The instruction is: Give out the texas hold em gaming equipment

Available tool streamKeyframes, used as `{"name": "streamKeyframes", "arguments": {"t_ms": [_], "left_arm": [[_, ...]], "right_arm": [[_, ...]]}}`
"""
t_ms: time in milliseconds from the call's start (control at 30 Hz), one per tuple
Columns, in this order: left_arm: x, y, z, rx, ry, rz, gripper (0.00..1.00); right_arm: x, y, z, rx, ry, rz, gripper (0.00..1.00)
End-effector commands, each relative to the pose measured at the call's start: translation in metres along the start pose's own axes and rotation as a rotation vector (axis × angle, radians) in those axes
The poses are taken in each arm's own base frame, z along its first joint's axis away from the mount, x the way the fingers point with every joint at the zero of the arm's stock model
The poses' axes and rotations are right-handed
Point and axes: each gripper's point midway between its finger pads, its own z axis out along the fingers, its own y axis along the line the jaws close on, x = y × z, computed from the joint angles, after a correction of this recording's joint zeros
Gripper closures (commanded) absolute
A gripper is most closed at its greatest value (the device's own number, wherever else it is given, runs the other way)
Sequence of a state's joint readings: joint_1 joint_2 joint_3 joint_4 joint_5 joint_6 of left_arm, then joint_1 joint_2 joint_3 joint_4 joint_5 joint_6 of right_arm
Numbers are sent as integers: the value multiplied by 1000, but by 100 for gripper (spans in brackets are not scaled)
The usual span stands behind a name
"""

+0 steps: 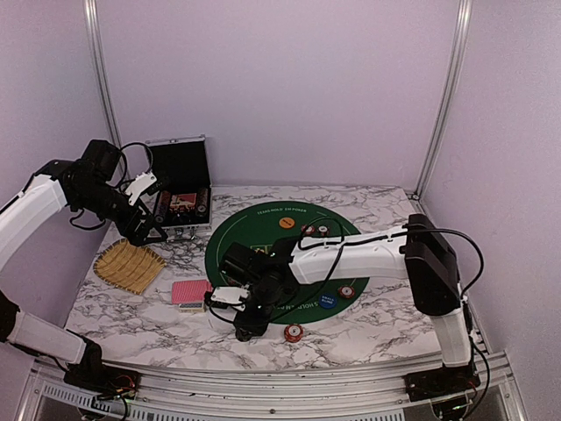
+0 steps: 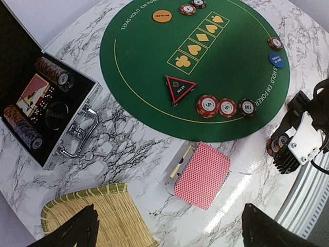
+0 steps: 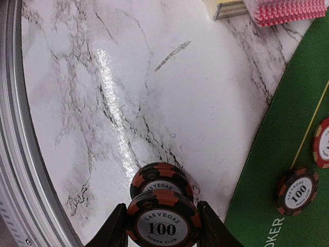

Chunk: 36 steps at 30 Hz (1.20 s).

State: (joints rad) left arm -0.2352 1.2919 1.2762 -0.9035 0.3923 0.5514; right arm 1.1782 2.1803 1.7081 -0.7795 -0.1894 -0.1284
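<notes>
Top view, right gripper (image 1: 243, 328): low over the marble table (image 1: 131, 320), just off the green felt mat (image 1: 237, 230) at its 7 o'clock; jaws hidden here.
Top view, card deck (image 1: 190, 292): red-backed, near the right gripper at its 10 o'clock.
Top view, left gripper (image 1: 149, 230): raised between the silver case (image 1: 178, 139) and the straw tray (image 1: 130, 265).
Left wrist view, left gripper (image 2: 168, 218): fingers spread wide, nothing between them; the card deck (image 2: 201, 175) lies at its 12 o'clock.
Left wrist view, writing: "TEXAS HOLD'EM POKER" round the felt rim; "BIG BLIND" on the orange disc (image 2: 161, 16); "SMALL BLIND" on the blue disc (image 2: 276, 58).
Left wrist view, triangular marker (image 2: 180, 87): dark, red-edged, flat on the felt; three chips (image 2: 227, 107) in a row at its 4 o'clock.
Right wrist view, right gripper (image 3: 163, 226): jaws part closed, pressing both sides of the chip stack (image 3: 163, 218), which is lifted off another chip left on the glossy marble.
Right wrist view, writing: "LAS VEGAS 100 POKER CLUB" on the stack's white top face; rim dark with orange-red stripes.
Right wrist view, loose chip (image 3: 297, 190): flat on felt at the stack's 2 o'clock, marked 100.
</notes>
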Motion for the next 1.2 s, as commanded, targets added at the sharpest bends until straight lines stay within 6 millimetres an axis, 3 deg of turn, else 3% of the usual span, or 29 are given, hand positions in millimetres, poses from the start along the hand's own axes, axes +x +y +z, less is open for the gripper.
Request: {"name": "streamKeyframes", "arguments": {"t_ms": [0,133,267,433,600,933,1167], "left_arm": [[-5,-5,-6,16,-9,17,1],[-5,-5,-5,18,-10,16,1],[-3,-5,-4,20,-6,16,1],[-1,-6,-4,20,-4,23,1],[1,-7,-3,23,2,24,1],[7,-7,1,26,21,29,1],[17,-8,6,32,55,34,1]], "right_arm": [[-11,2,-33,26,-61,7,69],[-5,-9,-48,47,-77,49,72],[16,-40,-62,84,-91,152,73],[60,-84,-68,167,-67,300,73],[94,-108,-59,196,-37,414,73],[108,-118,-45,199,-16,449,73],[114,-118,-42,200,-3,459,59]]}}
